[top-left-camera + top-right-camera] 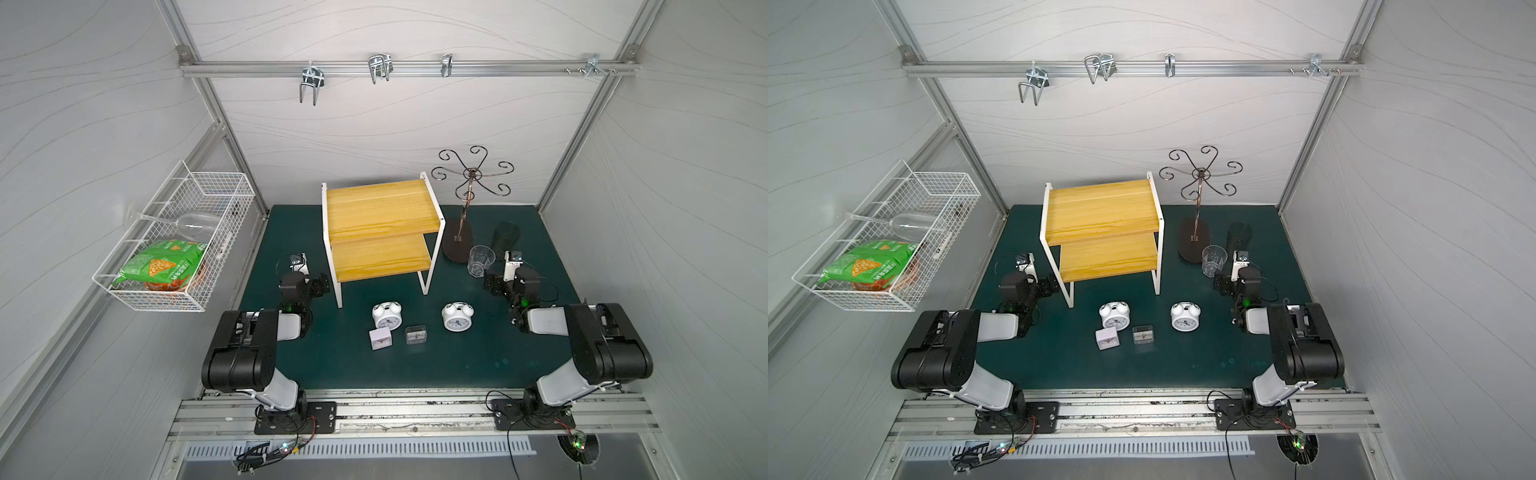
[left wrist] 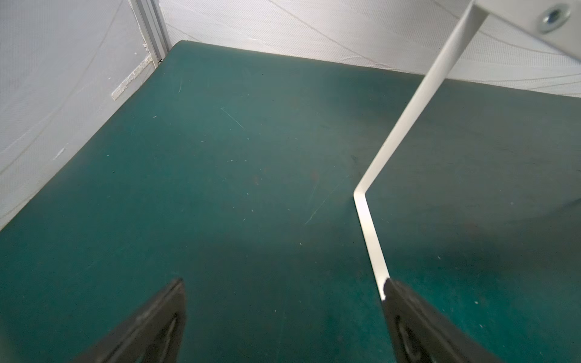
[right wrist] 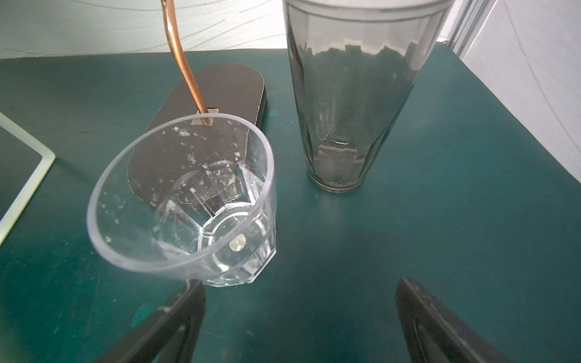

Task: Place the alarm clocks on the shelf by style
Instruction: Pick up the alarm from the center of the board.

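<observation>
Waiting in a loose row on the green surface [image 1: 478,361] just before the bare shelf [image 1: 380,208], four alarm clocks [image 1: 386,316] are facing the robot's side, the clear-cased one [image 1: 417,334] apparently sitting broadside across, while the left tool [image 2: 283,281] and right tool [image 3: 298,283] are gaping wide and empty, seemingly parked either side until sorting starts.

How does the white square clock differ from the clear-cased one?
The white square clock has an opaque case; the clear-cased clock is see-through. The white square clock sits turned at an angle; the clear-cased clock sits nearly straight. Both are small, boxy and on the green mat, not the shelf.
</observation>
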`<act>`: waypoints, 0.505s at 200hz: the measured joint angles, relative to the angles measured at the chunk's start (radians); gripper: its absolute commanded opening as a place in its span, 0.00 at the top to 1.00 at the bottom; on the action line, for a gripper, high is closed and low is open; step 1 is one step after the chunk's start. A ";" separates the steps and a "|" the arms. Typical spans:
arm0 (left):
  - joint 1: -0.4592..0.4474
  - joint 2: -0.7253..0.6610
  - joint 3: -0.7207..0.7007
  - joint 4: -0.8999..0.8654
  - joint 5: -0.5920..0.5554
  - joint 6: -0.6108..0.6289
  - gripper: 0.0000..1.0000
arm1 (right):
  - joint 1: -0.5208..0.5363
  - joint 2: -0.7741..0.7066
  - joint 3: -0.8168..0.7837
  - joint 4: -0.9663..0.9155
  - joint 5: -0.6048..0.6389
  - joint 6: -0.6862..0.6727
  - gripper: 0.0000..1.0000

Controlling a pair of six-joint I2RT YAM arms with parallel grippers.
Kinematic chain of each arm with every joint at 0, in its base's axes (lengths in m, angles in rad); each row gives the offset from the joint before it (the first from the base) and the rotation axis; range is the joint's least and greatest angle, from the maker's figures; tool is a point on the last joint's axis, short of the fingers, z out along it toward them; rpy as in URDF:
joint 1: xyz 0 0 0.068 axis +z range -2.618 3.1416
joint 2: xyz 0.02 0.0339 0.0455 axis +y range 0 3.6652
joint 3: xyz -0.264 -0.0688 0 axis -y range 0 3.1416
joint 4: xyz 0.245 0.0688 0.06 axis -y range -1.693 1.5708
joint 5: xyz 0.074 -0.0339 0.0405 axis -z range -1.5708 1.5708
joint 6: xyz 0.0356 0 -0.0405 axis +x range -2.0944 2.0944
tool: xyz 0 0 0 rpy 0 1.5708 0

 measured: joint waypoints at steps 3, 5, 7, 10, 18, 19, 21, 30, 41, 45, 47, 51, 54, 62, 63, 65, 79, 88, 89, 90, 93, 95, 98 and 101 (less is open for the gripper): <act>0.000 0.000 0.000 0.000 0.000 0.000 0.00 | 0.000 0.000 0.000 0.000 0.000 0.000 0.01; 0.000 0.000 0.000 0.000 0.000 0.000 0.00 | 0.000 0.000 0.000 0.000 0.000 0.000 0.01; 0.000 0.000 0.000 0.000 0.000 0.000 0.01 | 0.000 0.000 0.000 0.000 0.000 0.000 0.01; 0.000 0.000 0.000 0.000 0.000 0.001 0.00 | 0.000 0.000 0.000 0.000 0.000 0.000 0.01; 0.000 0.000 0.000 0.000 0.000 0.002 0.00 | 0.000 0.000 0.000 0.000 0.000 0.000 0.01; 0.000 0.000 0.000 0.000 0.000 0.003 0.00 | 0.000 0.000 0.000 0.000 0.000 0.000 0.01; 0.000 0.000 0.000 0.000 0.000 0.003 0.00 | 0.000 0.000 0.000 0.000 0.000 0.000 0.01; 0.000 0.000 0.000 0.000 0.000 0.003 0.00 | 0.000 0.000 0.000 0.000 0.000 0.000 0.01; 0.000 0.000 0.000 0.000 0.000 0.003 0.00 | 0.000 0.000 0.000 0.000 0.000 0.000 0.01; 0.000 0.000 0.000 0.000 0.000 0.003 0.00 | 0.000 0.000 0.000 0.000 0.000 0.000 0.01; 0.000 0.000 0.000 0.000 0.000 0.003 0.00 | 0.000 0.000 0.000 0.000 0.000 0.000 0.01; 0.000 0.000 0.000 0.000 0.000 0.003 0.00 | 0.000 0.000 0.000 0.000 0.000 0.000 0.01; 0.000 0.000 0.000 0.000 0.000 0.003 0.00 | 0.000 0.000 0.000 0.000 0.000 0.000 0.01; 0.000 0.000 0.000 0.000 0.000 0.004 0.00 | 0.000 0.000 0.000 0.000 0.000 0.000 0.01; 0.000 0.000 0.000 0.000 -0.001 0.004 0.00 | 0.000 0.000 0.000 0.000 0.000 0.000 0.01; 0.000 0.000 0.000 0.000 -0.001 0.004 0.00 | 0.000 0.000 0.000 0.000 0.000 0.000 0.01; 0.000 0.000 0.000 0.000 -0.002 0.006 0.00 | 0.000 0.000 0.000 0.000 0.000 0.000 0.01; 0.000 0.000 0.000 0.000 -0.003 0.006 0.00 | 0.000 0.000 0.000 0.000 0.000 0.000 0.01; 0.000 0.000 0.000 0.000 -0.003 0.006 0.00 | 0.000 0.000 0.000 0.000 0.000 0.000 0.01; 0.000 0.000 0.000 0.000 -0.003 0.006 0.00 | 0.000 0.000 0.000 0.000 0.000 0.000 0.01; 0.000 0.000 0.000 0.000 -0.003 0.006 0.00 | 0.000 0.000 0.000 0.000 0.000 0.000 0.01; 0.000 0.000 0.000 0.000 -0.003 0.006 0.00 | 0.000 0.000 0.000 0.000 0.000 0.000 0.01; 0.000 0.000 0.000 0.000 -0.003 0.006 0.00 | 0.000 0.000 0.000 0.000 0.000 0.000 0.01; 0.000 0.000 0.000 0.000 -0.003 0.006 0.00 | 0.000 0.000 0.000 0.000 0.000 0.000 0.01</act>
